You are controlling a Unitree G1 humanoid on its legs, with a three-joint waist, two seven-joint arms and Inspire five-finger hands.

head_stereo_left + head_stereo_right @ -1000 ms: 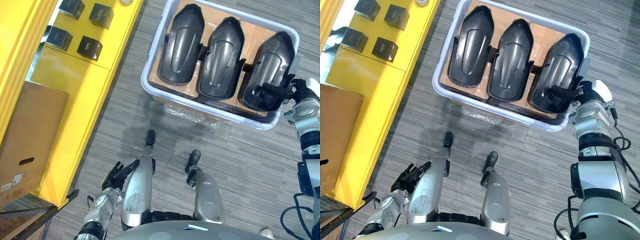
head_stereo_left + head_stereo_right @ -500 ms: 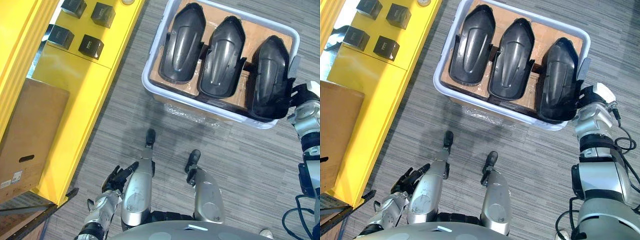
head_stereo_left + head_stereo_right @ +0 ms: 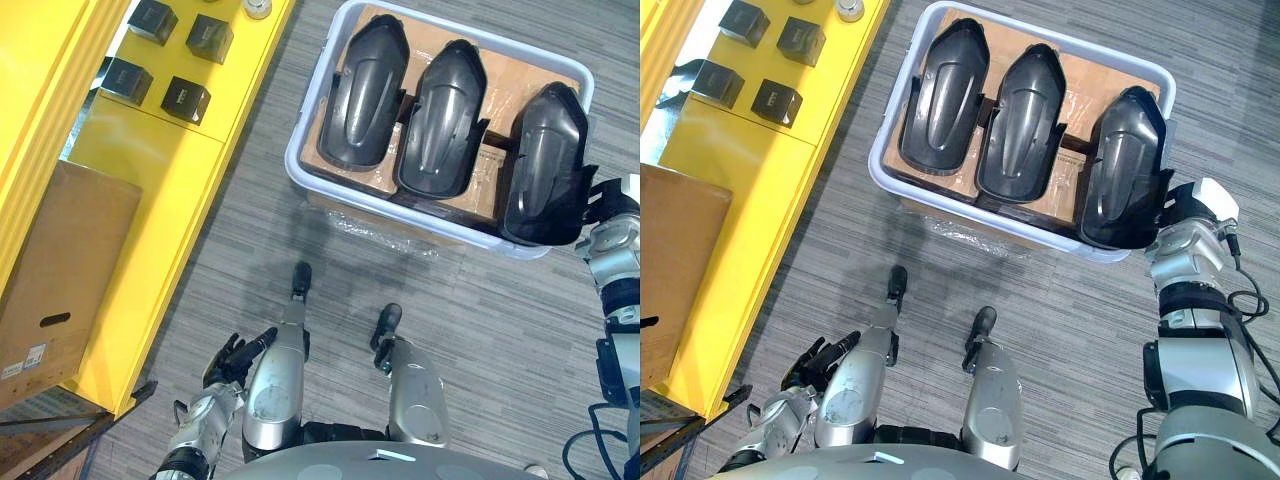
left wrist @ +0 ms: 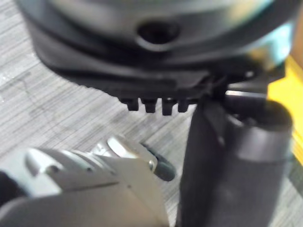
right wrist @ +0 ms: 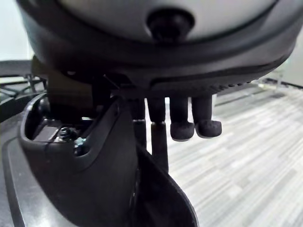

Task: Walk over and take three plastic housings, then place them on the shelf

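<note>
Right hand: your right hand [image 3: 1173, 212] is clamped on the end housing [image 3: 1120, 170]. The thumb is on one face of the housing's wall, some fingers [image 5: 157, 139] are tucked behind it, and the rest are free in the air.
End housing: it sits at the right end of the bin [image 3: 878, 165], its near end riding over the bin's rim beside the hand. I judge it partly raised, not clear of the bin.
Other housings: the middle housing [image 3: 1020, 125] and the third housing [image 3: 943, 105] lie flat in the bin, untouched.
Left hand: your left hand [image 3: 818, 360] hangs well short of the bin, fingers loose, holding nothing.
Shelf: the yellow shelf [image 3: 740, 170], left of the bin, has no housing on it.
Progress: the first pick is under way. None is delivered, so all three are left for you to carry.
</note>
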